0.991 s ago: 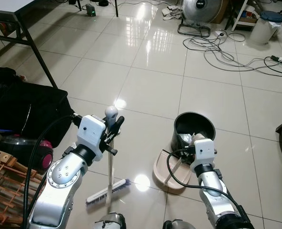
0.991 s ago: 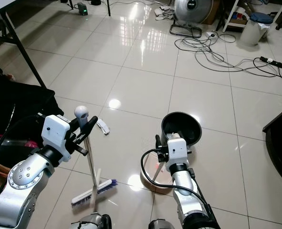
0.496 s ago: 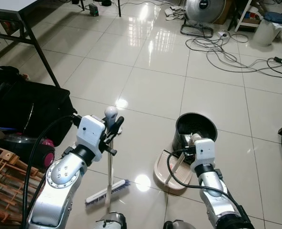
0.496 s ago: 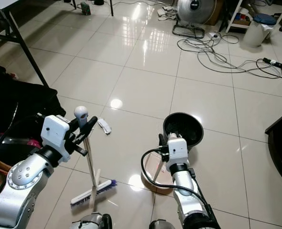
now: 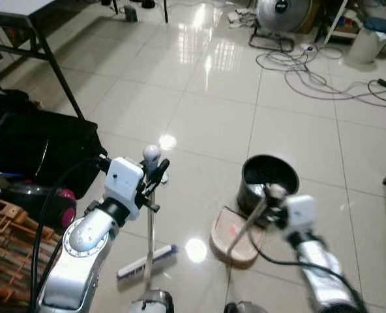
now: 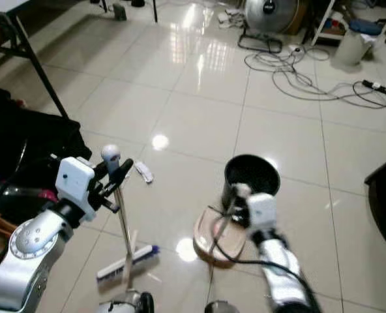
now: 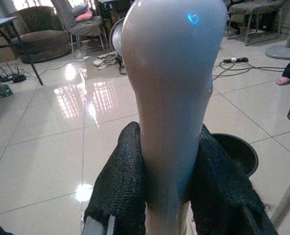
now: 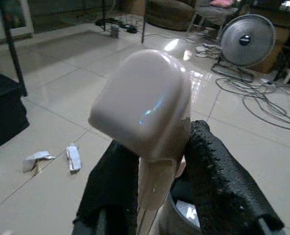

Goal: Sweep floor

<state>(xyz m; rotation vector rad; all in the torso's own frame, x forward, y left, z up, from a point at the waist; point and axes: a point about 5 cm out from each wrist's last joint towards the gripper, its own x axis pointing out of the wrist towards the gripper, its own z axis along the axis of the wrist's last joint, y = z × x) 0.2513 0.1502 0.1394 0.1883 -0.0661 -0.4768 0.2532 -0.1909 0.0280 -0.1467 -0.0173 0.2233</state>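
Right arm (image 5: 313, 244) motion-blurred, fan (image 5: 281, 8) cut off by top edge

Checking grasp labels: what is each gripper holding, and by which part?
Left gripper is shut on the broom, near the handle's rounded top end. Right gripper is shut on the dustpan, at the top of its upright handle.

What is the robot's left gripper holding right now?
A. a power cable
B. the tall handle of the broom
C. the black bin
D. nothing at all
B: the left gripper is clamped on the broom handle just below its rounded top, with the brush head resting on the tiled floor; the left wrist view shows both black fingers pressed against the handle.
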